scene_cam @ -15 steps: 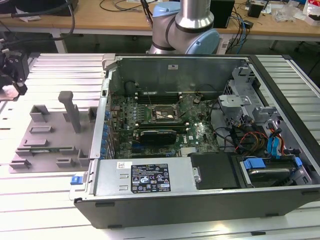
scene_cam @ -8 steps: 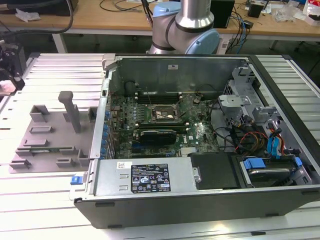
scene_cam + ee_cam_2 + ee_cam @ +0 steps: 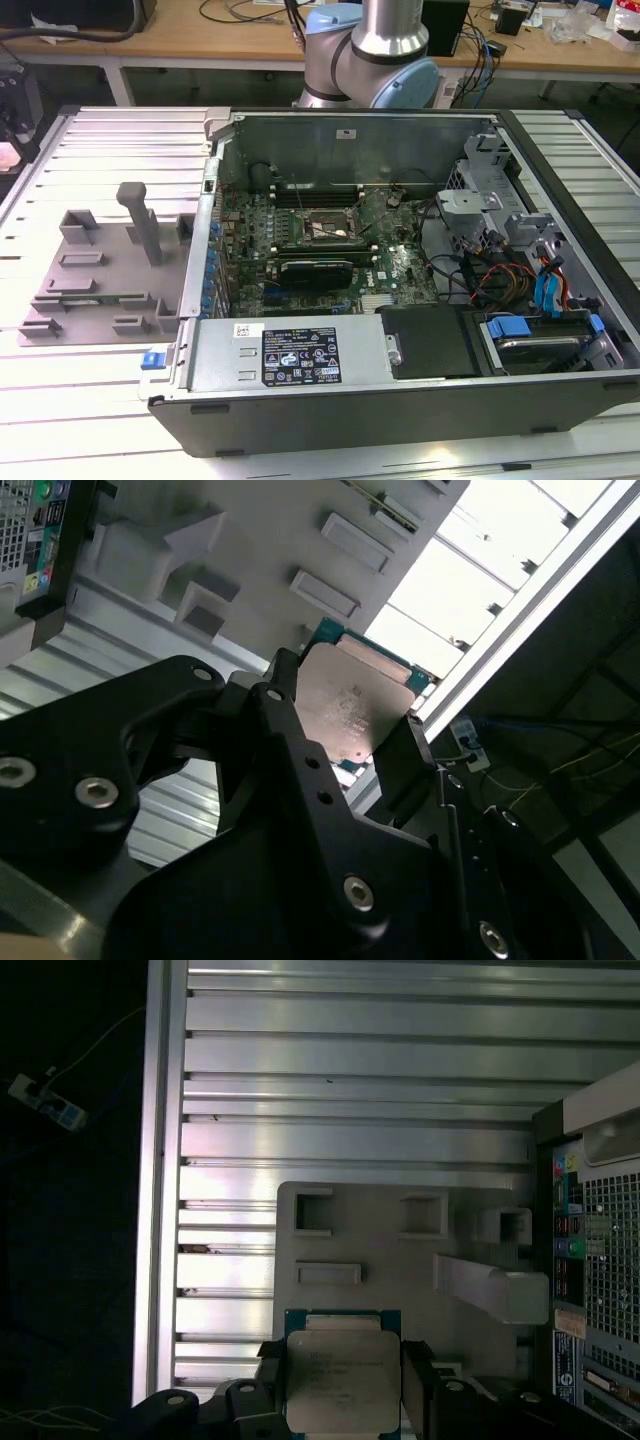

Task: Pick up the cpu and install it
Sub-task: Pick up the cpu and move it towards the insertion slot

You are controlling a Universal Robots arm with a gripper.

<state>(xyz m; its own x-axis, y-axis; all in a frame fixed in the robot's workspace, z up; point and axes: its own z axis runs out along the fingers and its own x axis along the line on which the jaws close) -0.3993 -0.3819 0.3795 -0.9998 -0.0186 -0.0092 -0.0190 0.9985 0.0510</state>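
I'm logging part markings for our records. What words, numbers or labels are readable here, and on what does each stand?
No text here can be read.
cpu, held in the gripper: faint print on its metal top, too blurred.
black label on the power supply: print and symbols, too small.
white sticker on the computer case: too small.

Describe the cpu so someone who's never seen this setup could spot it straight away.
Find the grey moulded plastic tray on the ribbed aluminium table. Over it, the black gripper clamps the cpu: a small flat square chip, silvery metal top, green rim, unlike the tray's plain grey blocks.
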